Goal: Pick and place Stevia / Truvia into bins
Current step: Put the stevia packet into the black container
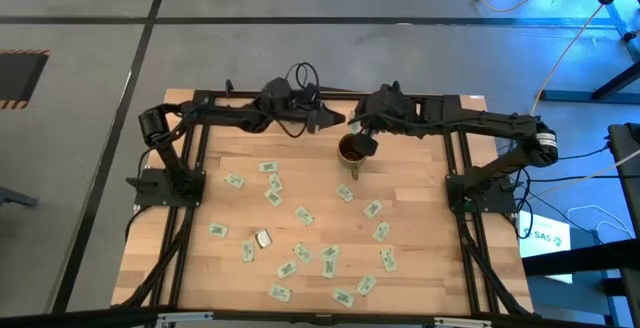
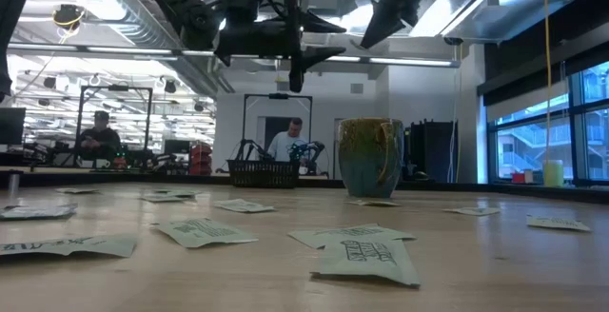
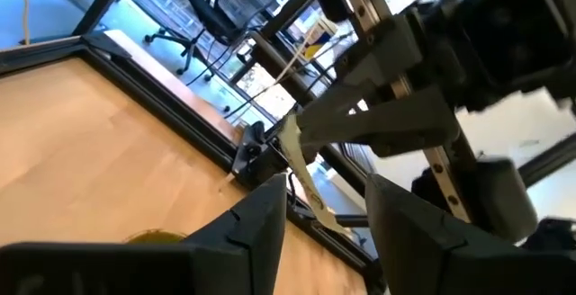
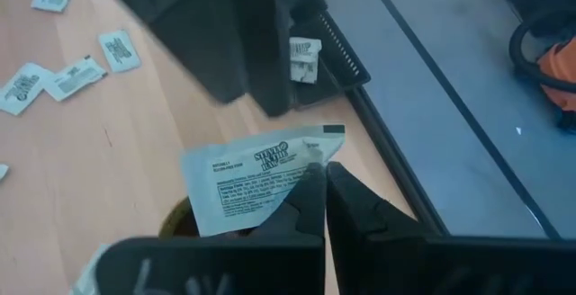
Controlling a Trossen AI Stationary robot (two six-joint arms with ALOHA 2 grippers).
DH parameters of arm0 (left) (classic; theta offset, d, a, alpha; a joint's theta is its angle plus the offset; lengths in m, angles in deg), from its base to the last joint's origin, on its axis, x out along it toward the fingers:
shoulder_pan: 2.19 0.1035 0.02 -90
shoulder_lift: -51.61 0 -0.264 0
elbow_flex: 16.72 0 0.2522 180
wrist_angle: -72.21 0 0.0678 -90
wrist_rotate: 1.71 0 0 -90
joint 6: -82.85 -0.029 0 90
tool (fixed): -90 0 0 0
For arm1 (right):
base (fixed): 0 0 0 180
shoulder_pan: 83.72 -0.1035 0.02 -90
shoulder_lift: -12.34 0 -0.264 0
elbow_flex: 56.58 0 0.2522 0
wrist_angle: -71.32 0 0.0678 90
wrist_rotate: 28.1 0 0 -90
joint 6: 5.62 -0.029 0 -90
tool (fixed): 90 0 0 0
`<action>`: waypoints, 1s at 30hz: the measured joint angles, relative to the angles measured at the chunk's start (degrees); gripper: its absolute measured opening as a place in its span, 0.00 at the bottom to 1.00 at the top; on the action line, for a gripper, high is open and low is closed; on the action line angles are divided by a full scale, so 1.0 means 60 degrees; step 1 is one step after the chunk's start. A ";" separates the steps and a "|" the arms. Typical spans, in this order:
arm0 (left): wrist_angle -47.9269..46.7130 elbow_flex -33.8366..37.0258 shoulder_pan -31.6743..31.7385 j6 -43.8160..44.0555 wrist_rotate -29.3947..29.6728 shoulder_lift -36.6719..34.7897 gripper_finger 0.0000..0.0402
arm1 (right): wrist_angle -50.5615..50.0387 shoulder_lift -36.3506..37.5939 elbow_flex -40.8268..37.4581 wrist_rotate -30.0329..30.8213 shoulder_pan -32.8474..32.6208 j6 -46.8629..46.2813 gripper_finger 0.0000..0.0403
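Across the wooden table (image 1: 320,183), operator, you have two dark arms meeting at the far edge, both grippers raised above the board. Largest item below them: the brown-gold mug (image 1: 352,151), upright, directly beneath the right gripper (image 4: 326,180); in the low view it stands just under both gripper tips. Your right gripper has its fingers pressed together on one Stevia sachet (image 4: 261,181), pinching it by a corner, so the packet hangs flat over the mug's mouth. Your left gripper (image 3: 328,210) points at the right one from just beside it, its fingers spread apart with nothing between them; through that gap you see the held sachet edge-on, clamped in the other arm's fingertips. Loose sachets (image 1: 330,253) lie scattered across the middle and near parts of the table, well apart from both grippers, some of them close to the mug. One small dark-and-light object (image 1: 263,238) sits among them; you cannot tell what it is. Beyond the table, two people (image 2: 290,141) show in the room.
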 joint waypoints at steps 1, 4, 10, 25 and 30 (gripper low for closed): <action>0.0002 0.0000 -0.0049 -0.0110 0.0000 0.0000 0.37 | 0.0053 0.0000 0.0000 0.0000 0.0000 0.0025 0.00; -0.0022 0.0000 -0.0164 -0.0326 -0.0004 0.0000 0.37 | 0.0271 0.0000 0.0000 0.0000 0.0000 0.0139 0.00; -0.0081 0.0000 -0.0231 -0.0596 0.0007 0.0000 0.35 | 0.0767 0.0000 0.0000 -0.0010 -0.0004 0.0155 0.00; -0.0175 0.0000 -0.0148 -0.1526 0.0011 0.0004 0.02 | 0.0976 0.0004 0.0007 -0.0437 -0.0007 0.0415 0.03; -0.0175 0.0000 -0.0076 -0.1600 -0.0087 0.0004 0.01 | 0.0953 0.0007 0.0007 -0.0412 -0.0029 0.0613 0.07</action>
